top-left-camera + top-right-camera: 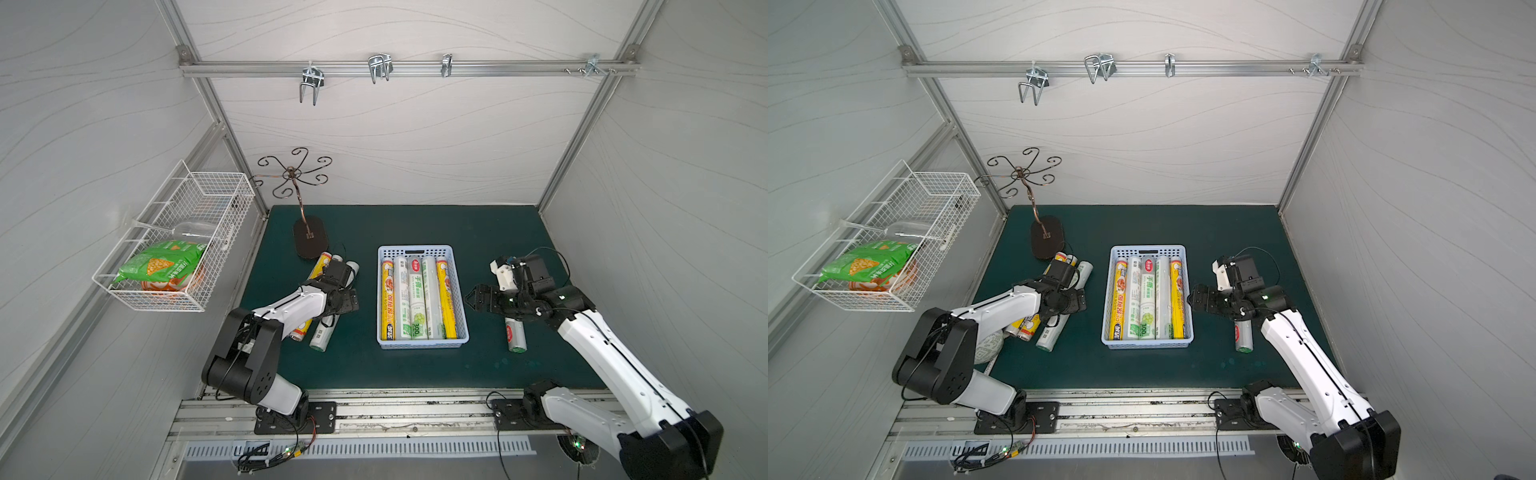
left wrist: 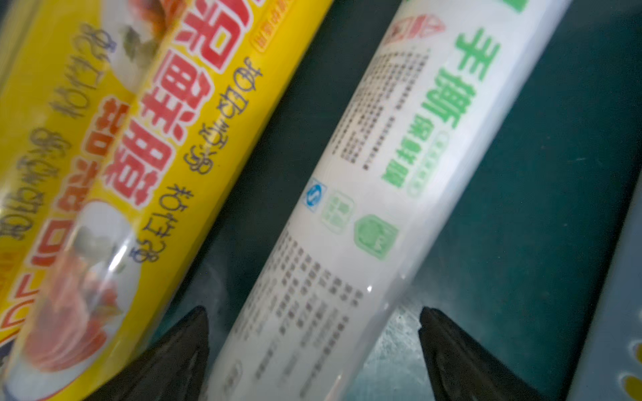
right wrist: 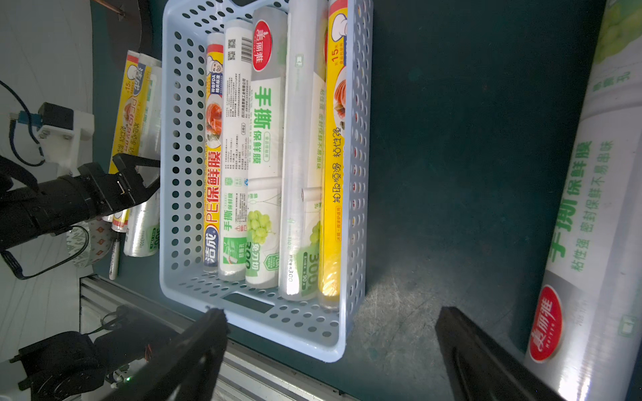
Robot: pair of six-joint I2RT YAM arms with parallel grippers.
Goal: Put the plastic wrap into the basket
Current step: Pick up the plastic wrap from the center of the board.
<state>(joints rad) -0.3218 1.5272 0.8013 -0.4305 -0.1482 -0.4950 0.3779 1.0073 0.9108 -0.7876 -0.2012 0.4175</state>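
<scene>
The left gripper (image 2: 311, 317) straddles a white roll (image 2: 364, 173), jaws spread (a gap either side) — the right gripper (image 3: 330, 312) stands wide open just beside the basket (image 3: 180, 139).

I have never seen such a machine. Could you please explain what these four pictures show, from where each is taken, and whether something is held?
These are two robot arms, mounted at the near edge of a green mat. Two pictures look down on the whole scene from above; the other two come from a camera on each arm's wrist, looking past its tool. In the middle stands a pale-blue basket holding five rolls of plastic wrap side by side. A white roll and two yellow rolls lie by the left arm, a silvery roll by the right arm. The left tool is open, one finger on each side of the white roll, with gaps showing. The right tool is open and empty. Nothing is held.
</scene>
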